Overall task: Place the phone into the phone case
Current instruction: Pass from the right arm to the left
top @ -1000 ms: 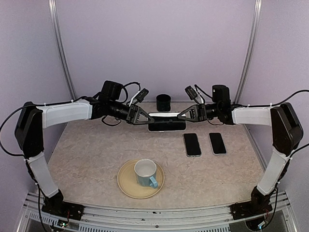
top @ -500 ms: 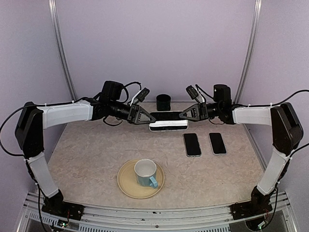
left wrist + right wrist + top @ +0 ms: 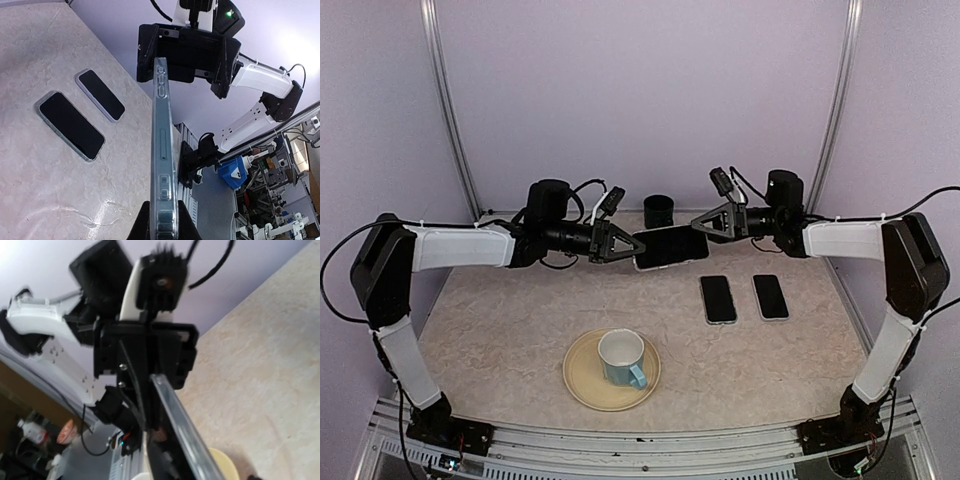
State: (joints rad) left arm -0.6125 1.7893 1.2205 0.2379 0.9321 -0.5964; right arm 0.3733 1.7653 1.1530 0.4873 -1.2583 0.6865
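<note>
- vs 1 s back: phone [image 3: 670,246] was edge-on to the top cam, high over the desk [image 3: 500,320] and pinched at both ends. Now it sits about as high and is rolled so the dark screen faces the top cam, right end slightly up.
- R gripper [image 3: 698,222] has let go. Jaws were pinched on the phone's right end, now spread wide.
- L wrist cam: R gripper [image 3: 185,60] jaws stand either side of the phone's far end. Contact there: can't tell.
- L gripper [image 3: 632,248] jaws clamped tight on the phone's left end, the only grip I can see. Phone is in the air, clear of the desk.
- L wrist cam: clear case [image 3: 162,150] wraps the phone's visible edge, button bumps showing. L gripper [image 3: 162,227] pinches its near end.
- R wrist cam blurred, only the phone's edge and the L arm's wrist readable.
- Unmoved: two spare phones [image 3: 718,298] [image 3: 771,296] side by side on the desk, cup [image 3: 620,358] on plate [image 3: 582,385], black pot [image 3: 659,211] at the back.
</note>
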